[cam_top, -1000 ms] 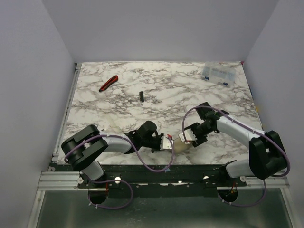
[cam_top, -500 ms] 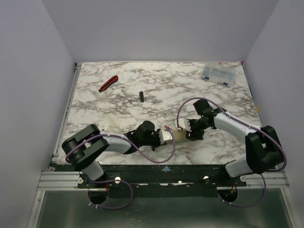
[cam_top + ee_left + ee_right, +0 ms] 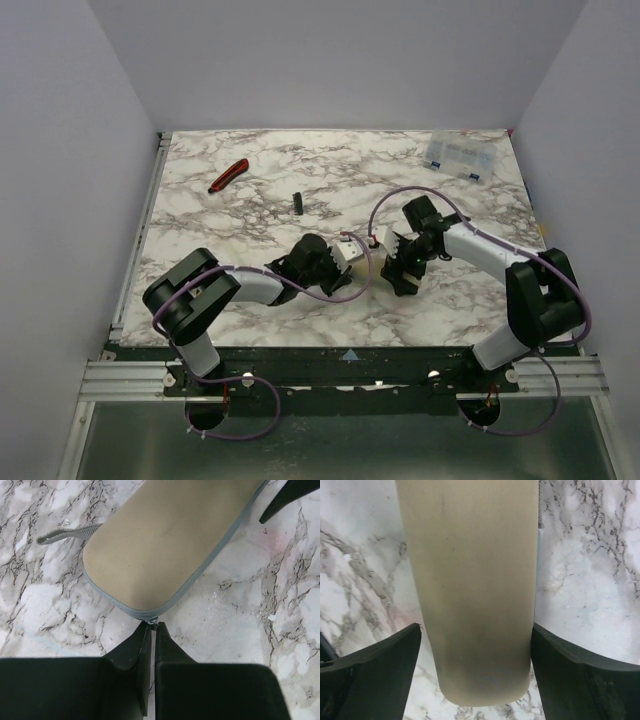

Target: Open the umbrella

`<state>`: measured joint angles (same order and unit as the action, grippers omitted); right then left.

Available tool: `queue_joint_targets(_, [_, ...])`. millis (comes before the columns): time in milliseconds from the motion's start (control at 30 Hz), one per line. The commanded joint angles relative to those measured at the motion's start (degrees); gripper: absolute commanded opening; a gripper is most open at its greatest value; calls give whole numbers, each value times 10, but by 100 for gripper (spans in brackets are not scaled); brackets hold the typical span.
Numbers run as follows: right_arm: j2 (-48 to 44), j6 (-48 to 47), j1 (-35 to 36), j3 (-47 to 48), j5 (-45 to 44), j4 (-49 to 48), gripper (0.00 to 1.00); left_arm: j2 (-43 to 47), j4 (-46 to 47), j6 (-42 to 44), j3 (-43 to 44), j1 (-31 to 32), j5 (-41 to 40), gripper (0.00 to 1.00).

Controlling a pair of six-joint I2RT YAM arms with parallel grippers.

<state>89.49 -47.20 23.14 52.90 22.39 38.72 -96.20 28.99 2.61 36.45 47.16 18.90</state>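
The umbrella (image 3: 165,545) lies collapsed and flat on the marble desk (image 3: 200,235), a short cream roll edged with grey piping. It sits to the right of the red-handled cutter (image 3: 228,176) and nearer the arms' bases than the cutter, well apart from it.

The left jaws are closed. In the left wrist view their two black fingertips (image 3: 144,635) meet at the rounded end of the umbrella, right on the grey piping, with a tiny pale tab pinched between them. A grey strap (image 3: 65,534) leaves the umbrella's side near that end and lies looped on the desk.

The right jaws stand wide open at the umbrella's other end. In the right wrist view the roll runs down the middle between the fingers (image 3: 375,670), one on each side and just beside the fabric. Whether either touches it I cannot tell. From above, the two sets of jaws face each other along the umbrella.

A small black piece (image 3: 297,203) lies on the desk to the right of the cutter and a little nearer the bases, between cutter and umbrella. A clear plastic box (image 3: 457,157) rests far to the cutter's right, by the back edge of the desk, well apart from the umbrella.
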Motion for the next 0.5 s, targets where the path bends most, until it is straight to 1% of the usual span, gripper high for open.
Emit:
queue_joint_targets(0, [-4,42,-1,38,63,64,90,-8,-11,-13,25,-14,47,0])
queue_joint_targets(67, [-6,60,-1,59,87,91,91,-8,-10,0,29,-16,50,0])
queue_joint_targets(167, [11,99,-4,100,103,104,92,-11,-10,14,34,-16,59,0])
queue_joint_targets(300, [74,151,-23,170,113,112,92,-12,-12,23,39,-21,61,0])
queue_joint_targets(400, [131,198,-42,213,133,115,89,-12,-24,21,44,-27,72,0])
queue_joint_targets(467, [163,207,-48,238,162,128,87,-7,-24,22,40,-29,74,0])
